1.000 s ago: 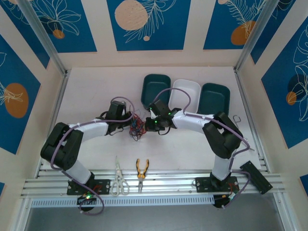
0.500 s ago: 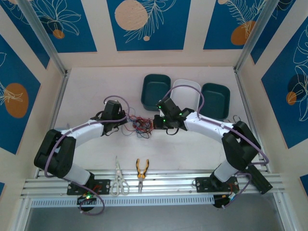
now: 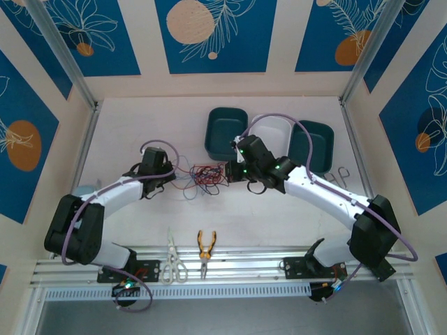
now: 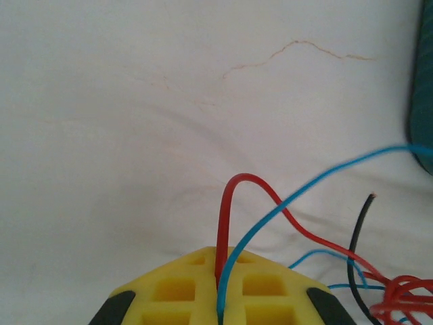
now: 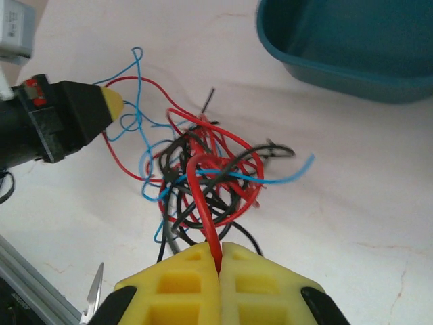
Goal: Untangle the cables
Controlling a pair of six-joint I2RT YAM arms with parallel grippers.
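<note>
**Top external view.** The cables (image 3: 205, 174) lie as one small tangle at mid-table (image 3: 140, 125), just in front of the left teal bin (image 3: 227, 129). I have the left gripper (image 3: 173, 179) at the tangle's left edge and the right gripper (image 3: 229, 172) at its right edge. I judge the step in hand to be a two-sided pull to open the knot. The scissors (image 3: 171, 262) and pliers (image 3: 205, 246) lie by the near rail, well apart from the work.

**Left wrist view.** The jaws are together, clamped on a red wire (image 4: 230, 203) and a blue wire (image 4: 325, 177) that emerge between the yellow pads (image 4: 183, 291). A black wire (image 4: 353, 250) ends free to the right.

**Right wrist view.** The jaws are together, clamped on a red loop (image 5: 199, 183) rising from the knot. The core of red, black and blue strands is not yet separated.

**Next move.**
- Draw the grippers apart slowly and low over the table.
- Watch whether the loops slide or cinch.

**Obstructions.**
- The teal bin wall stands near the tangle and could snag a loose blue end.
- I cannot tell whether both grippers hold the same red wire. If they do, pulling will likely tighten the knot.
</note>
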